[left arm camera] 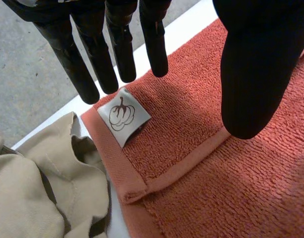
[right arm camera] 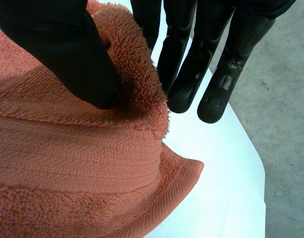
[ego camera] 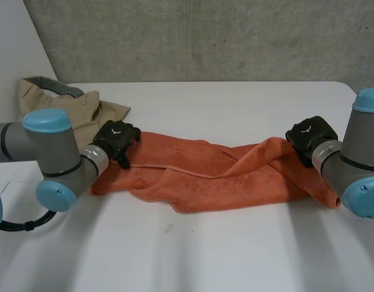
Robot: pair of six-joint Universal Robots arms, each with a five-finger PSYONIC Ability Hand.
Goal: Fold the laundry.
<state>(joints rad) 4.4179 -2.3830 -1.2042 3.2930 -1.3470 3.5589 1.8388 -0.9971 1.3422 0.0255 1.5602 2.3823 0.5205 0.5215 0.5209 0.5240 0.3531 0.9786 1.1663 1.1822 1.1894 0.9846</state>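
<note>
An orange towel lies stretched in a rumpled band across the table between both hands. My left hand hovers over the towel's left end. In the left wrist view its fingers are straight and the thumb stands apart, above the corner with a white sewn label; it is open and grips nothing. My right hand is at the towel's right end. In the right wrist view its thumb presses a raised fold of the towel against the fingers.
A beige garment lies crumpled at the table's back left, touching the towel's left corner. The white table has free room in front of the towel. Its right edge runs close beside my right hand.
</note>
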